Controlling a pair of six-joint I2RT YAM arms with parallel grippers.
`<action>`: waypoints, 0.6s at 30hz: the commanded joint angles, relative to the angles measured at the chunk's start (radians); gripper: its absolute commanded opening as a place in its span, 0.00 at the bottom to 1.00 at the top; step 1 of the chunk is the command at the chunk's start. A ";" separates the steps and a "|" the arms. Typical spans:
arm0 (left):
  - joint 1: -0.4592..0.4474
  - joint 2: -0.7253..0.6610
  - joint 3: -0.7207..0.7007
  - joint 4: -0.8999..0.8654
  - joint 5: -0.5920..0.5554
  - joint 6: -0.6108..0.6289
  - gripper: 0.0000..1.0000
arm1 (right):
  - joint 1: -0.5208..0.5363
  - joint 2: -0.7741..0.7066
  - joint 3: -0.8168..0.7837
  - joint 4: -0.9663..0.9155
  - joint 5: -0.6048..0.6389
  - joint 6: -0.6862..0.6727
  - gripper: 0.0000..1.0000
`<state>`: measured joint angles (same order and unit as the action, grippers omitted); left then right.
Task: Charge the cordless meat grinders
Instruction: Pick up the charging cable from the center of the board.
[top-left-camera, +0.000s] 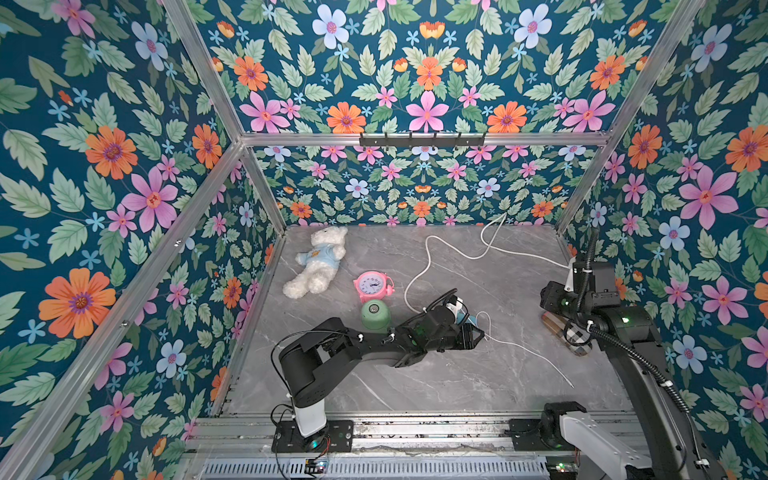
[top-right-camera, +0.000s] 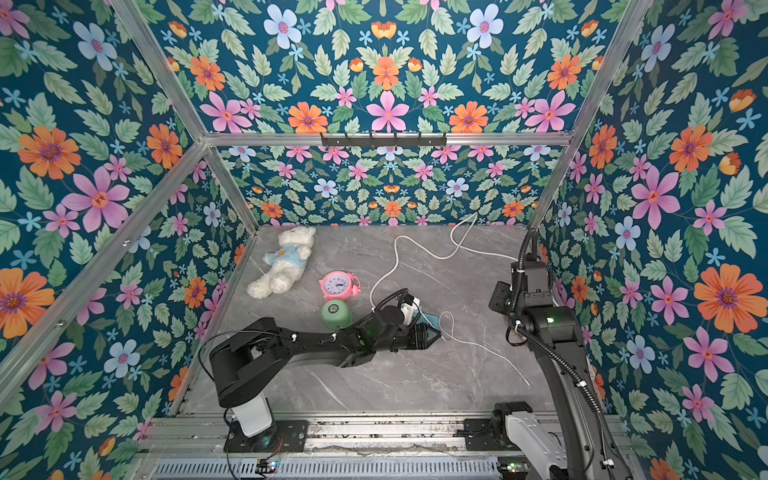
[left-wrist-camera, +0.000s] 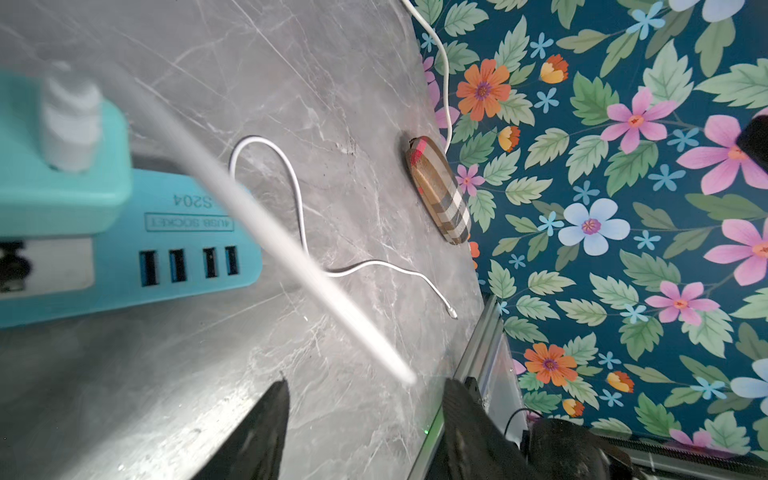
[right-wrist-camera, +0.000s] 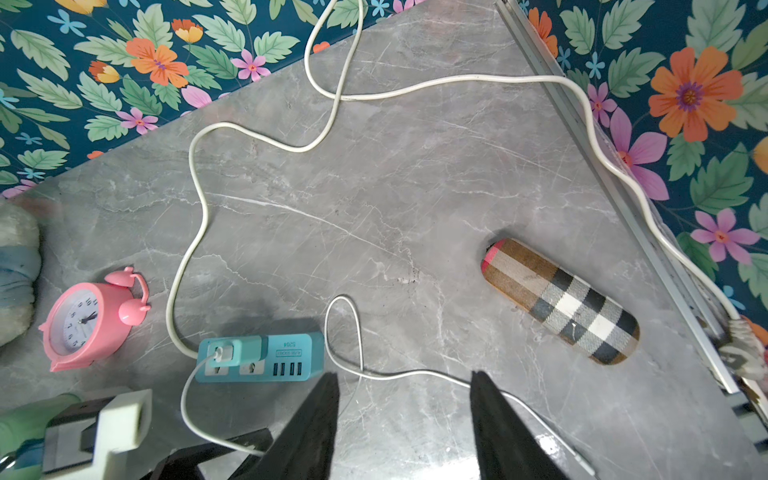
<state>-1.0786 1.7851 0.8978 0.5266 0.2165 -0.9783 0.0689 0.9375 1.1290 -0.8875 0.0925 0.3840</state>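
The left gripper (left-wrist-camera: 365, 378) stands half-spread, clamping nothing, with the thin white cable (left-wrist-camera: 300, 216) slanting into its gap, so it should probably close squarely across that cord before hauling the plug end (left-wrist-camera: 453, 313) back to the mint-green meat grinder (top-left-camera: 375, 315) sitting behind its wrist.

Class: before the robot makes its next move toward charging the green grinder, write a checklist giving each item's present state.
1. Adapter seated in power strip: ok.
2. Cable end lying free on table: ok.
3. Grinder upright: ok.
4. Grinder's port facing the cable: cannot tell.
5. Left gripper, fingers apart: ok.
6. Right gripper empty: ok.
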 joint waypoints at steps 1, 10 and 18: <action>-0.010 0.002 0.008 0.129 -0.104 -0.012 0.55 | 0.000 0.000 0.005 -0.021 -0.008 0.000 0.53; -0.010 0.029 0.037 0.124 -0.135 -0.019 0.18 | 0.001 0.044 0.033 -0.046 -0.060 -0.040 0.53; 0.030 -0.022 -0.007 0.224 -0.082 -0.085 0.00 | 0.003 0.058 -0.025 0.012 -0.436 -0.535 0.54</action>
<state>-1.0679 1.7733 0.8997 0.6640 0.1104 -1.0077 0.0685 0.9932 1.1221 -0.8948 -0.1345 0.1310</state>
